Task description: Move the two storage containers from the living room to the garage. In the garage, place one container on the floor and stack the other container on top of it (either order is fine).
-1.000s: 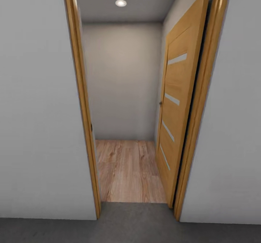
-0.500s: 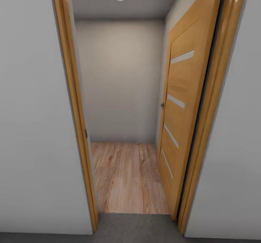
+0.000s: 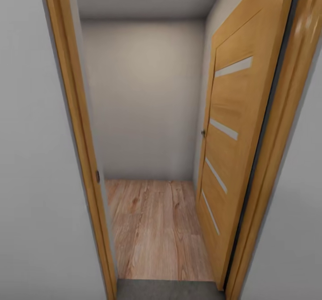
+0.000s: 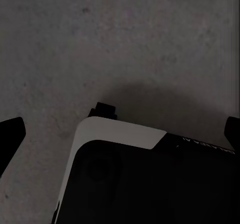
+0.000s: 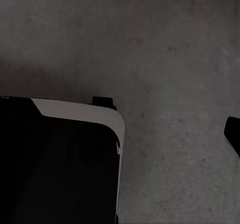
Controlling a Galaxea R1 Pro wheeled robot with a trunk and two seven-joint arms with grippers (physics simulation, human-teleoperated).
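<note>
Doorway fills more of the head view than a second ago: camera has moved closer, wooden frame wider apart, open door with frosted strips larger at right. Wood plank floor beyond, grey concrete floor now just a strip. Wrist views face concrete; tool state cannot tell. No containers here.

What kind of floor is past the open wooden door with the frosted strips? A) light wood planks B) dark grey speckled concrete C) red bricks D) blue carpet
A: in the head view, light wood planks cover the floor beyond the open light wooden door with four frosted strips, while the dark grey concrete-like floor stops at the threshold.
</note>
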